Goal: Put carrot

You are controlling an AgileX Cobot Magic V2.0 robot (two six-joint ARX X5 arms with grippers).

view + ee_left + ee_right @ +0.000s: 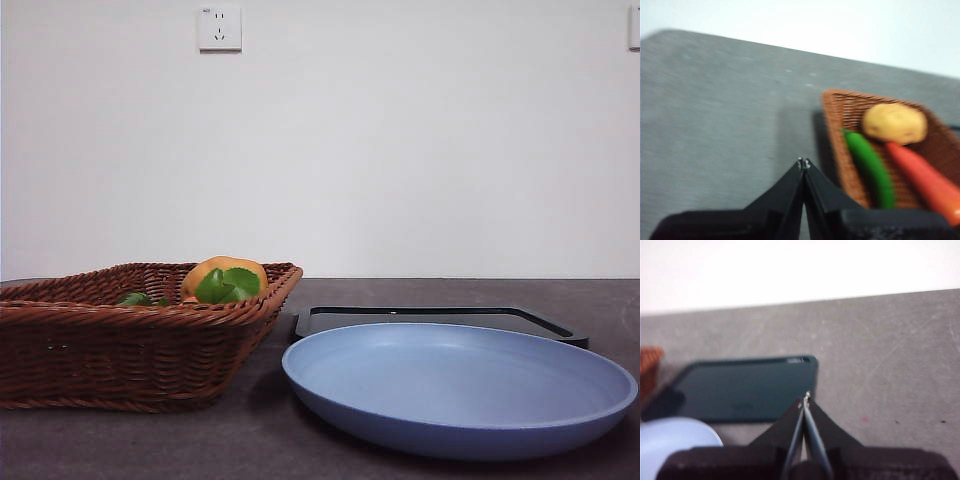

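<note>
No readable text, label, brand, number or sign shows in any view. The white wall socket (219, 27) above the wicker basket (130, 345) bears a tiny mark at its upper corner, too small to read; basket, plate and tray carry no lettering.

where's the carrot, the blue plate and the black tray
carrot (925, 181), left wrist view, middle of its red-orange body
blue plate (460, 385), front view, bare inner floor
black tray (745, 389), right wrist view, flat dark surface
</note>
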